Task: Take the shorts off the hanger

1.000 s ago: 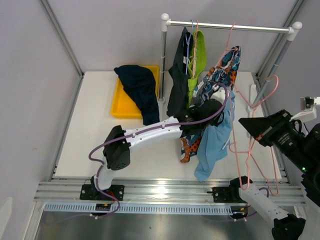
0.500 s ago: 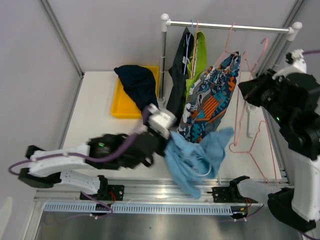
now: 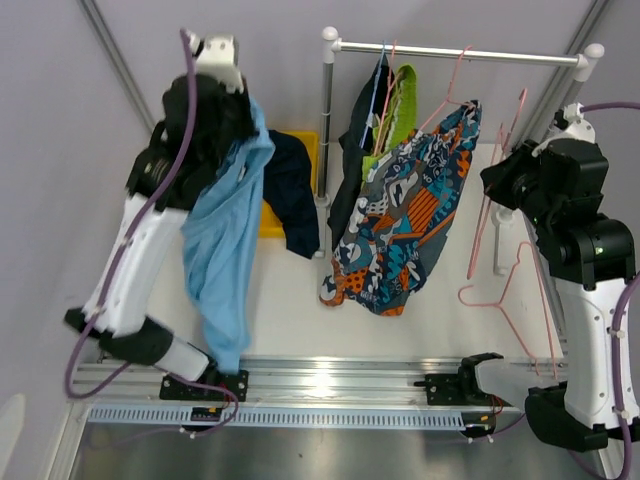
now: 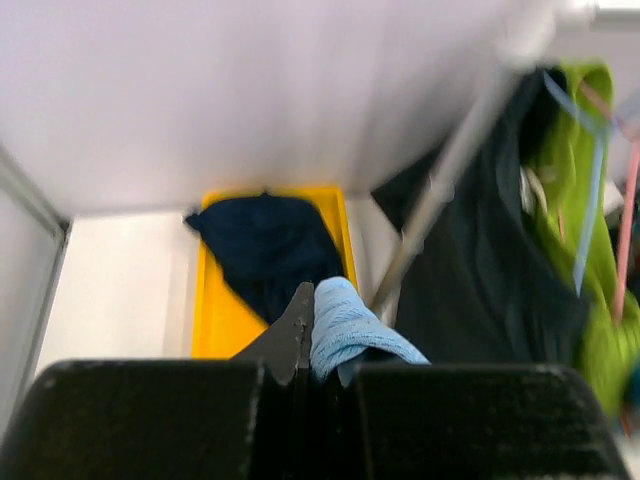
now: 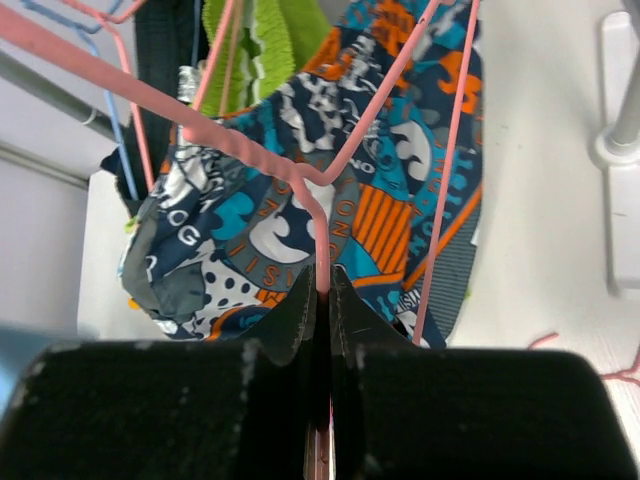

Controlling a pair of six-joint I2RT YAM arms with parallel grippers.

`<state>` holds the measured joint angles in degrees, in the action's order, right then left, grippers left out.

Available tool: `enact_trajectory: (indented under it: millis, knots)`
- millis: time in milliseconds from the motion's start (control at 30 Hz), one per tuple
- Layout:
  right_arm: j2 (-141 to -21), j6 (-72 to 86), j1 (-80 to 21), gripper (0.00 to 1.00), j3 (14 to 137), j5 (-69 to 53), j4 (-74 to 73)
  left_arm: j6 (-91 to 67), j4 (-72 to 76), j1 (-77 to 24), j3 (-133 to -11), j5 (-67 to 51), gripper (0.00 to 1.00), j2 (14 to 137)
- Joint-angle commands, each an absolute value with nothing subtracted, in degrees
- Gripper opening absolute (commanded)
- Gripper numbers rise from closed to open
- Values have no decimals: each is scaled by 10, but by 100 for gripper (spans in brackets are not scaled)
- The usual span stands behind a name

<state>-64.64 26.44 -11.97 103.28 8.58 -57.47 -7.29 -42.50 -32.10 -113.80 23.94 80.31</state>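
We see the shallow yellow plastic tray (image 4: 215,320) holding the navy fabric shorts (image 4: 265,250), which spill over its near rim. Our left gripper (image 4: 320,345), raised high at left, is clamped on the light blue fabric shorts (image 3: 225,250), which hang lengthwise straight down. Our right gripper (image 5: 322,290) pinches a pink wire hanger (image 5: 250,150).

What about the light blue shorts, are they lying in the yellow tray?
No, the light blue shorts hang in the air from the left gripper, and only the navy shorts lie in the yellow tray.
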Motion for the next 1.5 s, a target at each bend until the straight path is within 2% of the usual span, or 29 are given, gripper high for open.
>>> enact_trajectory:
  millis: [0, 33, 133, 267, 367, 433, 500, 533, 567, 633, 700, 733, 800, 833, 1000, 1067, 1167, 1467]
  knots:
    - [-619, 245, -97, 0, 991, 58, -534, -41, -388, -259, -1292, 119, 0, 933]
    - [-615, 245, -91, 0, 978, 49, -528, -39, -402, -239, -1414, 109, 0, 968]
    - [-599, 248, -84, 0, 933, 42, -518, -22, -386, -211, -1528, 92, 0, 1091]
    - [-581, 251, -83, 0, 887, 26, -511, -14, -254, -171, -1447, 122, 0, 1120]
    - [-572, 244, -83, 0, 869, 37, -512, -24, -248, -147, -1470, 148, 1, 1186]
    - [-572, 235, -83, 0, 866, 47, -505, -32, -249, -145, -1449, 159, 7, 1210]
    - [-577, 229, -78, 0, 875, 47, -498, -46, -250, -145, -1375, 136, 72, 1212]
    - [-589, 224, -77, 0, 881, 47, -491, -61, -257, -145, -1359, 126, 94, 1213]
    - [-597, 222, -76, 0, 902, 49, -489, -74, -273, -145, -1339, 116, 99, 1216]
    - [-615, 218, -73, 0, 929, 61, -484, -124, -348, -148, -1330, 130, 99, 1218]
    - [-646, 214, -69, 0, 970, 65, -479, -140, -345, -158, -1263, 148, 99, 1163]
    - [-656, 212, -66, 0, 984, 69, -474, -135, -317, -172, -1125, 147, 99, 1126]
    - [-690, 207, -63, 0, 1009, 76, -470, -129, -239, -189, -1031, 141, 99, 1003]
    - [-700, 205, -56, 0, 1031, 75, -463, -123, -226, -204, -926, 132, 99, 965]
    - [-774, 198, -46, 0, 1092, 70, -448, -130, -246, -267, -756, 167, 99, 753]
    - [-794, 200, -39, 0, 1115, 73, -439, -168, -253, -277, -679, 142, 99, 696]
    - [-831, 209, -25, 0, 1132, 75, -415, -182, -245, -300, -591, 113, 99, 588]
    - [-911, 243, -5, 0, 1154, 84, -366, -175, -342, -333, -532, 126, 99, 405]
